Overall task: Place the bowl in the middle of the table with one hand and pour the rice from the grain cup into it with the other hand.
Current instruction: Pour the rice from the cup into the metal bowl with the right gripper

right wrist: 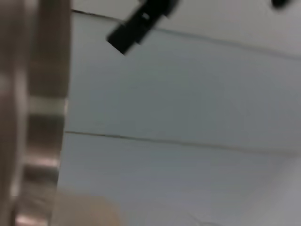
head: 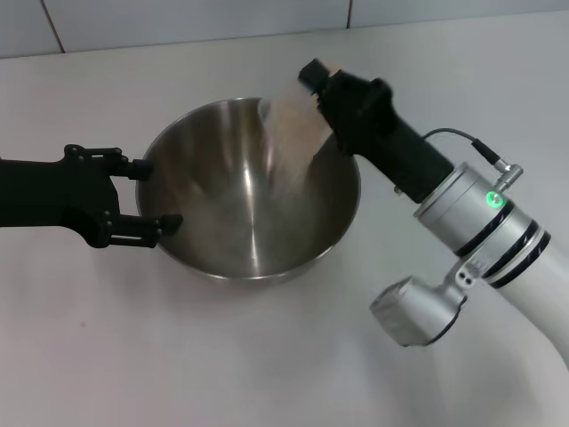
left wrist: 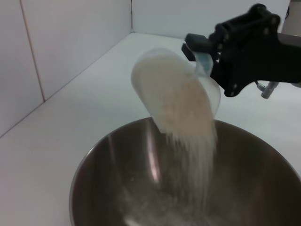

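Note:
The steel bowl [head: 222, 240] stands on the white table [head: 107, 356], near its middle. My left gripper [head: 156, 194] is open, with its two fingertips over the bowl's left rim. My right gripper [head: 322, 87] is shut on the grain cup [head: 293, 120] and holds it tipped mouth-down over the bowl's far right rim. Rice [head: 286, 160] streams from the cup into the bowl. In the left wrist view the tilted cup [left wrist: 176, 89], the falling rice [left wrist: 200, 155], the bowl's rim [left wrist: 94, 160] and the right gripper [left wrist: 221, 56] all show.
A tiled wall [head: 178, 22] runs along the table's far edge. My right arm's silver wrist [head: 471, 218] hangs over the table to the right of the bowl. The right wrist view shows wall tiles [right wrist: 188, 94], a blurred black part [right wrist: 136, 23] and, on the left, a large blurred silver part.

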Tool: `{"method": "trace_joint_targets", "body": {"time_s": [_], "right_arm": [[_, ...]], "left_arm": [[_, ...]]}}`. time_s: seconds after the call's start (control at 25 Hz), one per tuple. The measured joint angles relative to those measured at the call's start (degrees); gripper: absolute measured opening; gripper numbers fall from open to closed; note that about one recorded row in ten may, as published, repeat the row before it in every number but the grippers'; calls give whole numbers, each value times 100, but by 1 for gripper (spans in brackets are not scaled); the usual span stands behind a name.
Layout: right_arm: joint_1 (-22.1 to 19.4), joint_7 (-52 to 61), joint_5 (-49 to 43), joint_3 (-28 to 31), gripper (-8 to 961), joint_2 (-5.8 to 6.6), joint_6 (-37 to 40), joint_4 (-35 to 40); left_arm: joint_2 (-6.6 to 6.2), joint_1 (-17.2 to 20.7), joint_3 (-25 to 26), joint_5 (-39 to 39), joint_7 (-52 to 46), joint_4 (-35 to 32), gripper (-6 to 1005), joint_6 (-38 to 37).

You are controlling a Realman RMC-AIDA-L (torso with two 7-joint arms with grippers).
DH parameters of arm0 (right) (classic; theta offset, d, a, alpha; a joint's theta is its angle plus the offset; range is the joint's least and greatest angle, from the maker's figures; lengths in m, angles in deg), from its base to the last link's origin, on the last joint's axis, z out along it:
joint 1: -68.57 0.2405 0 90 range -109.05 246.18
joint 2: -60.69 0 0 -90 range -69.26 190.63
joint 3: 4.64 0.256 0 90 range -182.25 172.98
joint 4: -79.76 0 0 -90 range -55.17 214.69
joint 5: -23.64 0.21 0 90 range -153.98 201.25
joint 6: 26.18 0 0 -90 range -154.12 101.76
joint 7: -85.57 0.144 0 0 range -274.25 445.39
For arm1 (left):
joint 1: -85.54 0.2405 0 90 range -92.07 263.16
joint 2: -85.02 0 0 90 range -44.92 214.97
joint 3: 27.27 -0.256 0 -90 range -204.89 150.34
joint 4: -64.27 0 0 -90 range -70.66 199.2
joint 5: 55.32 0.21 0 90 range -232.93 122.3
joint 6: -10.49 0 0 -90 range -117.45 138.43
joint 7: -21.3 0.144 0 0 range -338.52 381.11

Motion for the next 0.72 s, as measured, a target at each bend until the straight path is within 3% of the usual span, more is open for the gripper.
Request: {"method": "trace_joint_targets", "body": {"time_s": [0.48, 0.72], "right_arm": [[44, -4464, -884, 422, 63, 0, -513, -140], [38, -4517, -1130, 722, 75, 1, -545, -306]], "left_arm": [[0, -61, -82, 0, -3, -7, 814, 1], [0, -87, -110, -1, -3, 19, 814, 10]]}}
